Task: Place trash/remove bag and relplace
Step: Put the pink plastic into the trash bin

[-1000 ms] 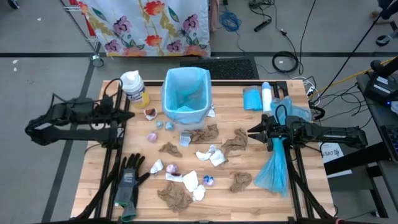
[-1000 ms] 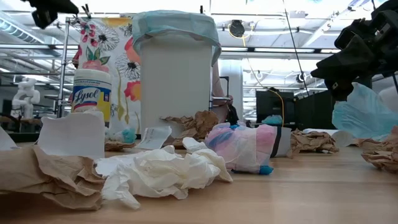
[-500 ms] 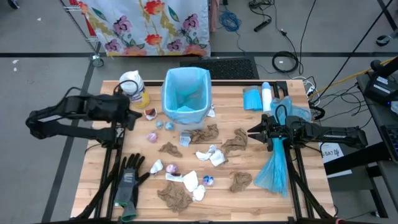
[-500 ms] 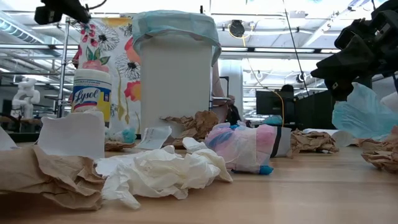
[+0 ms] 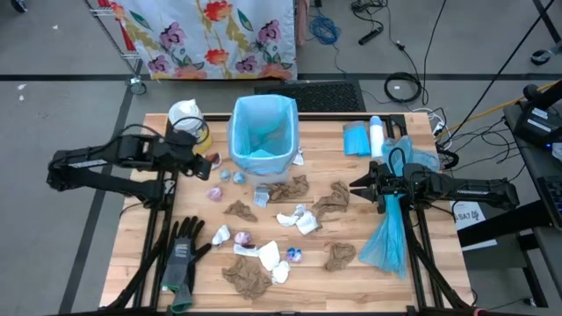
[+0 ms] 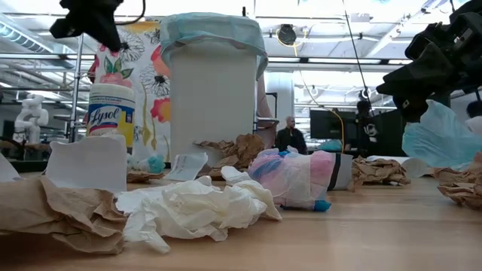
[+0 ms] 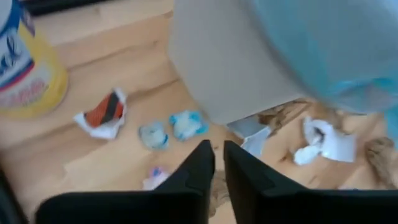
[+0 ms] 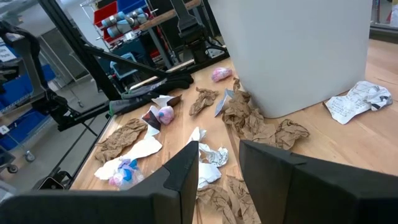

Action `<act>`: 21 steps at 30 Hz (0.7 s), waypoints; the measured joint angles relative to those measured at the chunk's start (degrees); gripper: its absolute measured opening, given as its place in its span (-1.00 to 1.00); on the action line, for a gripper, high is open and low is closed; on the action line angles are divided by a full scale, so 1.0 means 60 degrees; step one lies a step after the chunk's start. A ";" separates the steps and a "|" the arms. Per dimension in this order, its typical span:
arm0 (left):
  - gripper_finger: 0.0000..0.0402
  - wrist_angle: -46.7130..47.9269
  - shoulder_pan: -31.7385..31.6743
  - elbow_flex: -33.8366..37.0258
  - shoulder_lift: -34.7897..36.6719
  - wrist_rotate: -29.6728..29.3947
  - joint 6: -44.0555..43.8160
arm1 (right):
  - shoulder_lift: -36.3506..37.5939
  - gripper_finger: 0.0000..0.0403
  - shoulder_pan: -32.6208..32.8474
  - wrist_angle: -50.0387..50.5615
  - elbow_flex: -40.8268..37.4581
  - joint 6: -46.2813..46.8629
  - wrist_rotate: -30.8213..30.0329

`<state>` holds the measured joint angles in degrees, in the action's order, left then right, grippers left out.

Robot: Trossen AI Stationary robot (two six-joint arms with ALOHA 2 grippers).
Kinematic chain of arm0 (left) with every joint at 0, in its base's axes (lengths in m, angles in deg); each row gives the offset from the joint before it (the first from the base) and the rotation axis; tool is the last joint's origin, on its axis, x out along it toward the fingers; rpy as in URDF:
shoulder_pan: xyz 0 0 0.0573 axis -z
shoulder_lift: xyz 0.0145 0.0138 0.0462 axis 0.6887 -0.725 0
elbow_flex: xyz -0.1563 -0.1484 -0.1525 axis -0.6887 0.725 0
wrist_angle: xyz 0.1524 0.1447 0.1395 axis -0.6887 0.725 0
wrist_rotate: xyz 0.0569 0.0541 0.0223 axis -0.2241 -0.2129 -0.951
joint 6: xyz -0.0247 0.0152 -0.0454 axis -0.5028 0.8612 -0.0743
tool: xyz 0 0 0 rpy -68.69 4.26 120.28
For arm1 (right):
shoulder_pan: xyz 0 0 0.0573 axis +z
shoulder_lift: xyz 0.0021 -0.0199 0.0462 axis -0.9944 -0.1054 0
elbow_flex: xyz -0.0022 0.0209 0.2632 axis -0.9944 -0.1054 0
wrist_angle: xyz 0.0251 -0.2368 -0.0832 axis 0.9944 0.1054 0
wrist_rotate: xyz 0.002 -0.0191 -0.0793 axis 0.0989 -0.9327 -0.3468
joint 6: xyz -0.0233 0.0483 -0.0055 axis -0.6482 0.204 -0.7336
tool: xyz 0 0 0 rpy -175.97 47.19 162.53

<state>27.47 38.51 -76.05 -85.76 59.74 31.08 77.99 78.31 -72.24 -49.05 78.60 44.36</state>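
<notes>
Overhead, the left gripper (image 5: 204,159) is hovering just beside the white bin (image 5: 262,156) with its blue liner, near the yellow wipes canister (image 5: 187,121), and no scrap is showing between its fingers. The trash (image 5: 263,219) is lying scattered on the wooden table (image 5: 421,281) in front of the bin: brown paper towels, white tissue wads and small bluish-purple wrappers. A pair of black-and-grey gloves (image 5: 182,252) is lying farther from the bin than most scraps. The right gripper (image 5: 360,186) is waiting on the bin's other side, with a spare blue bag (image 5: 389,235) lying beneath that arm; whether the fingers themselves are pinching it I cannot tell.

At table height, the left gripper (image 6: 89,19) is hanging well above the canister (image 6: 111,111), beside the bin (image 6: 212,98), so a clear descent is needed before any pick. White tissue (image 6: 199,207) and brown paper are filling the foreground.

From the left wrist, its 2 fingers (image 7: 200,168) are standing only slightly apart, a narrow gap between them, above small blue wrappers (image 7: 186,124) and an orange-and-white scrap (image 7: 102,114) lying between the canister and the bin. Judging from this, the jaws should be spread wider, centred over 1 wrapper, and lowered straight down, keeping clear of the bin wall so it is not being nudged.

From the right wrist, its fingers (image 8: 189,165) are standing apart, facing crumpled brown towels (image 8: 258,124) at the bin's base.
</notes>
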 joint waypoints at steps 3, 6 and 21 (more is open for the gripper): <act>-0.57 0.0281 0.0000 0.0004 -0.0384 0.0006 -0.0464 | 0.0000 -0.46 0.0001 0.0000 -0.0004 0.0000 -0.0001; -0.45 0.0299 0.0014 0.0004 -0.0786 0.0310 -0.0419 | 0.0000 -0.46 0.0001 0.0000 -0.0004 0.0000 -0.0001; -0.40 -0.0418 0.0867 0.1728 -0.2172 0.1406 -0.0803 | -0.0004 -0.46 0.0001 0.0000 -0.0004 0.0000 0.0001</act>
<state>24.97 43.71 -65.68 -98.79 68.18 26.25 77.97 78.32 -72.24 -49.07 78.60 44.37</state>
